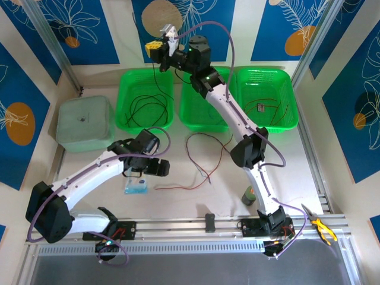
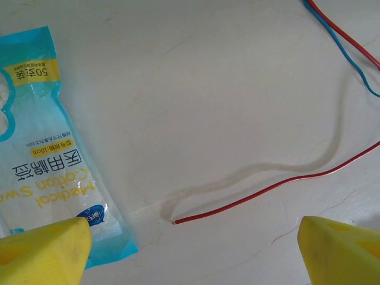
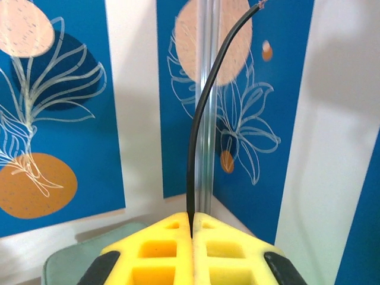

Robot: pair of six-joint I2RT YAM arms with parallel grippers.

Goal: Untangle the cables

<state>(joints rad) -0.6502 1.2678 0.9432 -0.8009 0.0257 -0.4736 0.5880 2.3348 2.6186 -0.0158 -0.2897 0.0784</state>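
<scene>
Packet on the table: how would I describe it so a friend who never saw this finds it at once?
On the white table, look on the near side of the left green basket. A flat packet lies there, just left of the end of a red wire. Unlike that thin wire, it is clear plastic with light blue edges and a yellow label.

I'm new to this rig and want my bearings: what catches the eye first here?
The right gripper, raised high by the left green basket at the far side, has its jaws shut on a black cable. Nearer the arms, the left gripper hangs open above the loose end of a red cable, beside a cotton swab packet.
</scene>
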